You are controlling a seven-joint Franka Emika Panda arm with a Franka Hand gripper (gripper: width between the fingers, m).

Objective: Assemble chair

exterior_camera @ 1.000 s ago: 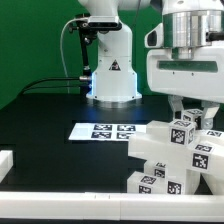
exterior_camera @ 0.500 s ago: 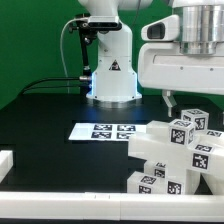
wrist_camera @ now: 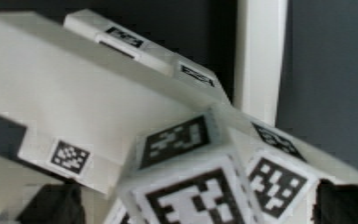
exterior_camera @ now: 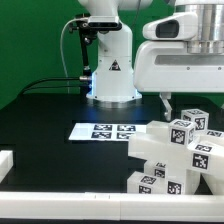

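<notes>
The black table carries the flat marker board near its middle. At the exterior view's right, the white chair parts sit piled on the surface, just beside that board. A white rail runs along the near edge.

Glossy white robot arm, big rounded casing with a grey band near its top; its white pedestal base carries a black triangle marking, a blue glow underneath, black cables looping alongside.
</notes>
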